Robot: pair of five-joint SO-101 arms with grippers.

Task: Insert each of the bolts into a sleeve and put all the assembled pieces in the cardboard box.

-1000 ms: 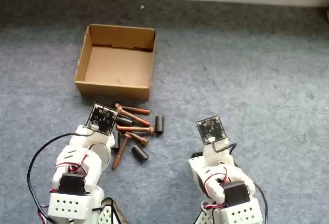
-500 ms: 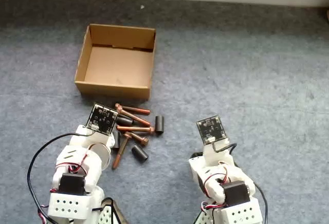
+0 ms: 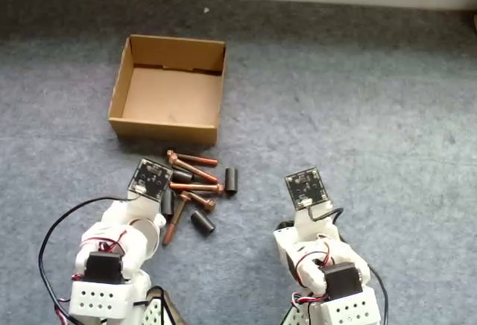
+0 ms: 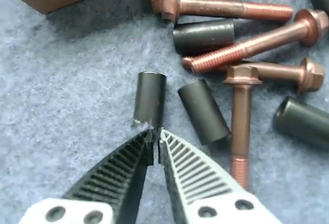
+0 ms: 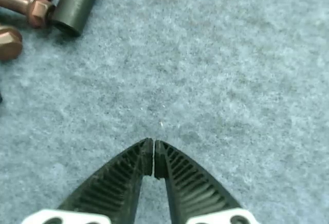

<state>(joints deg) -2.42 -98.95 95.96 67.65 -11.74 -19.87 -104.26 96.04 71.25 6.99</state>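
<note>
No bolt (image 4: 226, 8) is sleeved yet, I judge: my left gripper (image 4: 156, 131), jaws pressed together, sits at the end of a sleeve (image 4: 150, 98) lying between the cardboard box (image 3: 164, 130) and the near edge of the surface (image 3: 358, 116), so it must spread first.

Bolts (image 3: 195, 187) and sleeves (image 3: 231, 180), unassembled
5 copper bolts and dark sleeves lie jumbled beside the open cardboard box (image 3: 164, 130).

Grey carpet (image 3: 358, 101) bears cardboard box (image 3: 160, 130), bolts (image 3: 195, 187), sleeves (image 3: 231, 180).
</note>
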